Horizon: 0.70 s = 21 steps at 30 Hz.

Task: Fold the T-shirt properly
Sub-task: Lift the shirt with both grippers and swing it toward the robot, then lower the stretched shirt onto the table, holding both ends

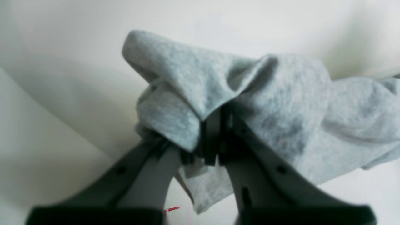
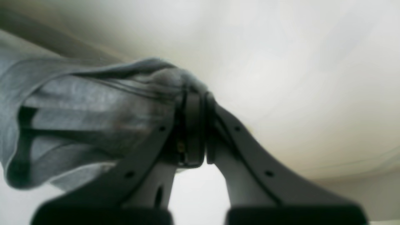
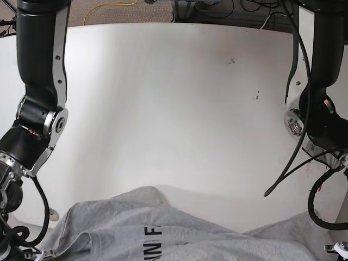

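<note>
Both low-reaching arms' grippers, left gripper (image 1: 212, 137) and right gripper (image 2: 193, 131), seemingly pinch the T-shirt (image 3: 163, 234).

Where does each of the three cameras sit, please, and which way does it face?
Left wrist: behind the left gripper, looking along its dark fingers, shut on the light heather-grey cotton T-shirt.
Right wrist: behind the right gripper, facing out along fingers shut on bunched T-shirt cloth.
Base: high, looking down over the white table; both black arms show at the edges, T-shirt at the bottom.
Shared: all three views show the T-shirt.
</note>
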Each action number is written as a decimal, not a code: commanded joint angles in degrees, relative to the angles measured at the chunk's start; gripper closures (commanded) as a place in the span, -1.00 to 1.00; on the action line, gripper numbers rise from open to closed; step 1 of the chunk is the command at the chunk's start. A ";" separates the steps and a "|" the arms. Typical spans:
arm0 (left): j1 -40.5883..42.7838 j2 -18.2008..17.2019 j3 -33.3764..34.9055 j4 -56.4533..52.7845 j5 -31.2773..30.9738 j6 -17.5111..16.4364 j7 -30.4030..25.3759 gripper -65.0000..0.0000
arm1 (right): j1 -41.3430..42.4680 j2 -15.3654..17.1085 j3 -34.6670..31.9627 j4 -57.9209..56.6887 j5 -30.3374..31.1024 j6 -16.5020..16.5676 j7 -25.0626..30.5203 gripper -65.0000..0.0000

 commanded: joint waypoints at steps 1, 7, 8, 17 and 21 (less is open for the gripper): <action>-2.94 -0.83 0.02 0.51 -0.72 -0.03 -2.42 0.99 | 4.55 1.19 -0.46 0.79 0.16 -0.32 2.24 1.00; -3.14 -0.68 0.06 2.40 -1.02 -0.03 -1.88 0.98 | 9.15 1.04 -2.38 -0.56 -0.15 -0.32 2.58 1.00; -3.01 -0.65 0.04 2.57 -1.09 -0.03 -1.82 0.98 | 9.30 0.91 -2.41 -0.61 -0.16 -0.32 2.57 1.00; -0.29 0.16 0.90 3.55 -1.07 -0.03 -1.95 0.97 | 8.15 -0.20 -0.82 -1.05 -0.09 -0.32 1.78 1.00; 0.46 0.30 1.18 3.82 -1.19 -0.03 -2.01 0.97 | 6.75 -0.28 -0.52 -1.05 0.08 -0.32 1.54 1.00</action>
